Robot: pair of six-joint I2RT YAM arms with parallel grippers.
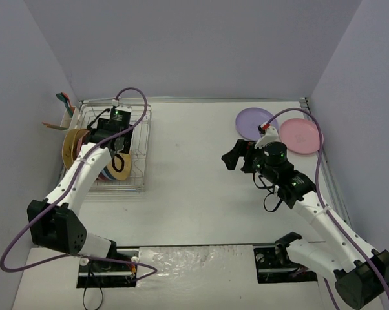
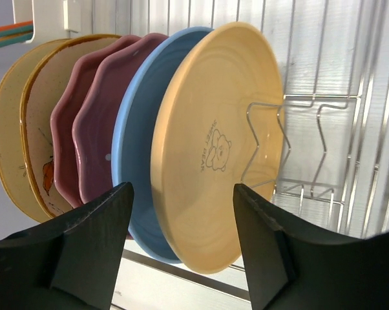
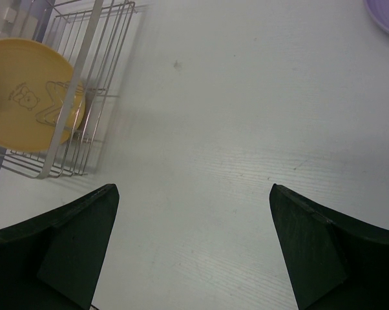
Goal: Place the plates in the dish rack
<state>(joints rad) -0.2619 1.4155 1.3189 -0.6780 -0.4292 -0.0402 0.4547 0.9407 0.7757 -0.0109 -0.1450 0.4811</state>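
Standing in the dish rack [image 1: 141, 139], six plates [image 2: 214, 148] face parted left jaws; right jaws gape over table [image 3: 246, 129].

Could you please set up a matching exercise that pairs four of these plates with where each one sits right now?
Things:
1. yellow bear plate
2. blue plate
3. lilac plate
4. light pink plate

Places:
A. flat on the table, farthest right
B. upright in the dish rack, end of the row beside empty tines
C. flat on the table, just left of another plate
D. upright in the rack, between two other plates

Pairs: 1-B, 2-D, 3-C, 4-A
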